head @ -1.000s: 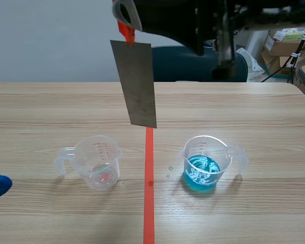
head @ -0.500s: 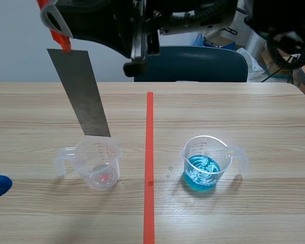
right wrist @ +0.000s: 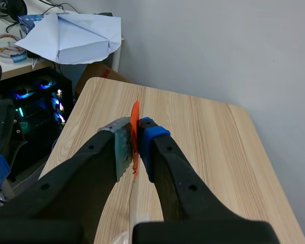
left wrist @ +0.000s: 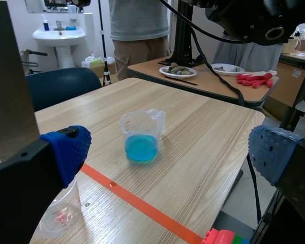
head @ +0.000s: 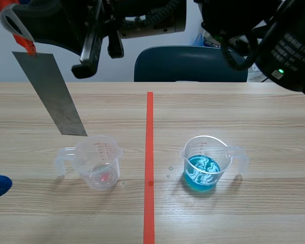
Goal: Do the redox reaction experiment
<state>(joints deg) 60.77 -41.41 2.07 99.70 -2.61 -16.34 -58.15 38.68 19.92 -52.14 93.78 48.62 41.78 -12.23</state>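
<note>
My right claw [right wrist: 136,134] clamps strip [head: 51,94] by orange tab [right wrist: 134,113], best hold: thin, stiff, likely slick. Left claw [left wrist: 169,151] spread, empty.

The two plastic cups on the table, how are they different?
The left cup looks nearly empty, with a reddish trace inside; the right cup holds blue liquid. The left cup's handle points left, the right cup's right. A metal sheet hangs near the left cup, none near the right cup. Both are clear, upright and handled.
</note>
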